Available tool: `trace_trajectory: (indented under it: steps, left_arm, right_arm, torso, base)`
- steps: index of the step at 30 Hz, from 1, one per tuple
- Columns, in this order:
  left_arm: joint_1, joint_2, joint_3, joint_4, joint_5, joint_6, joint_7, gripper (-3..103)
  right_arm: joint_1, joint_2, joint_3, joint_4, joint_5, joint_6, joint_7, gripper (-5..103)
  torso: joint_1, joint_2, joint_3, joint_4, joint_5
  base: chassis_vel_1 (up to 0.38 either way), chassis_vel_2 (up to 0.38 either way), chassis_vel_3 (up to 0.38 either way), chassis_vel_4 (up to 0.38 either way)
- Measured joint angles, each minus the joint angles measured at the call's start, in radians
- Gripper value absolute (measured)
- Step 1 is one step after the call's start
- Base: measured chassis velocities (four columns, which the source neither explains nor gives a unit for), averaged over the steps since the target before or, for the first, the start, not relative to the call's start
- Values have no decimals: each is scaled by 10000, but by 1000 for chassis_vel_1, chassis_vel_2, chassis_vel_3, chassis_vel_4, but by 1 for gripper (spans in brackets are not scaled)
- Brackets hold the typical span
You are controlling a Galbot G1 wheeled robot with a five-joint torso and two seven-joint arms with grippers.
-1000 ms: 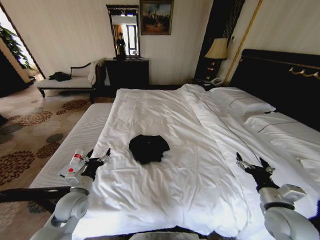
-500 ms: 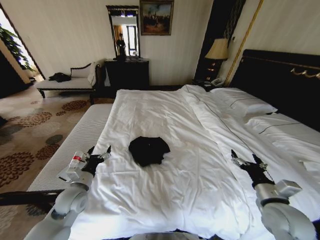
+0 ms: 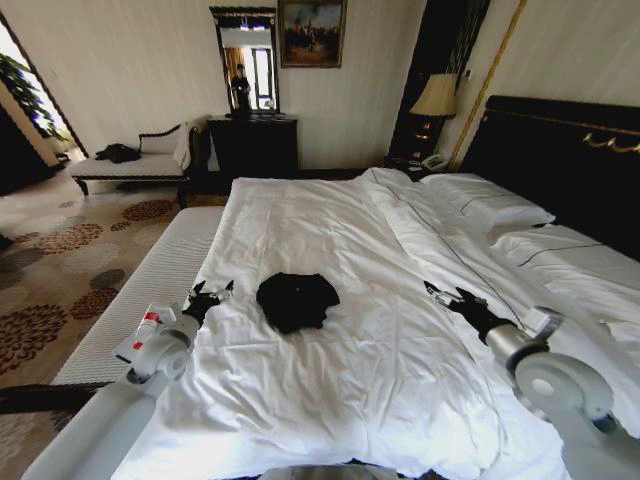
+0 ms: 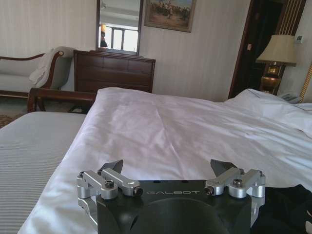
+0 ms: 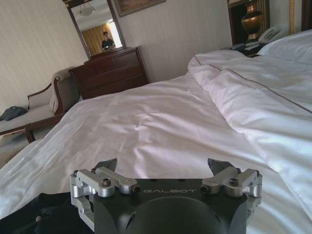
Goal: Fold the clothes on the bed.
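Both grippers, left [image 3: 212, 291] and right [image 3: 447, 296], hover wide open flanking the seemingly crumpled shirt [image 3: 296, 299] on the bed [image 3: 400, 380].

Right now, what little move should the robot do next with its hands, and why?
Probably ease both hands inward toward the black T-shirt. It lies bunched on the white duvet, and the left gripper and right gripper hover open on either side of it, touching nothing.
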Motion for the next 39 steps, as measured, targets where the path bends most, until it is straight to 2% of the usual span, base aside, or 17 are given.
trace_trajectory:
  steps: [4, 5, 8, 9, 14, 18, 20, 22, 26, 31, 39]
  left_arm:
    - [-1280, -214, 1273, 1075, -315, 48, 33, 100]
    - [-1280, -214, 1273, 1075, -315, 48, 33, 100]
    - [-2283, -427, 2237, 1759, -582, 172, -45, 100]
    - [-2706, -532, 2630, 2066, -693, 221, -10, 100]
    - [-3609, -824, 3345, 2706, -1072, 383, 164, 100]
    - [-4616, -1122, 4174, 3514, -1661, 769, 316, 100]
    - [-4834, -1170, 4369, 3706, -1696, 907, 275, 100]
    - [-5287, -1343, 4712, 4160, -1779, 1288, -46, 100]
    - [-5919, -1679, 5060, 4865, -2108, 1660, -275, 100]
    - [-6567, -1837, 5714, 5297, -2242, 1958, -23, 100]
    - [-6727, -1933, 6051, 5610, -2638, 2234, -207, 100]
  right_arm:
    - [1044, -384, -1190, -1075, 46, -19, -24, 100]
    - [1044, -384, -1190, -1075, 46, -19, -24, 100]
    - [1653, -354, -1616, -1572, 66, -5, -20, 100]
    - [1809, -299, -1698, -1671, 74, -1, -10, 100]
    - [1809, -165, -1721, -1657, 6, 4, 1, 100]
    - [1467, 75, -1543, -1417, -143, 4, 33, 100]
    - [1433, 112, -1523, -1401, -169, 4, 53, 100]
    - [1413, 143, -1500, -1396, -200, 4, 71, 100]
    - [1423, 174, -1468, -1404, -205, 4, 91, 100]
    - [1437, 290, -1473, -1400, -211, 6, 130, 100]
    - [1415, 317, -1562, -1462, -297, 38, 149, 100]
  torso:
    - [1, -1, 0, -7, 5]
    - [1, -1, 0, -7, 5]
    - [0, -1, 0, -6, 5]
    - [0, -1, 0, -5, 1]
    - [1, -1, -1, -7, 4]
    - [-1, 0, -2, -9, 4]
    - [-2, 0, -2, -6, 4]
    - [-2, 0, -2, -1, 3]
    - [-1, 0, -1, -4, 1]
    - [-1, 1, -2, -9, 4]
    - [-1, 1, -1, -2, 3]
  base:
    - [0, 0, 0, 0]
    - [0, 0, 0, 0]
    - [0, 0, 0, 0]
    - [0, 0, 0, 0]
    - [0, 0, 0, 0]
    - [0, 0, 0, 0]
    - [0, 0, 0, 0]
    - [0, 0, 0, 0]
    - [0, 0, 0, 0]
    - [0, 0, 0, 0]
    - [0, 0, 0, 0]
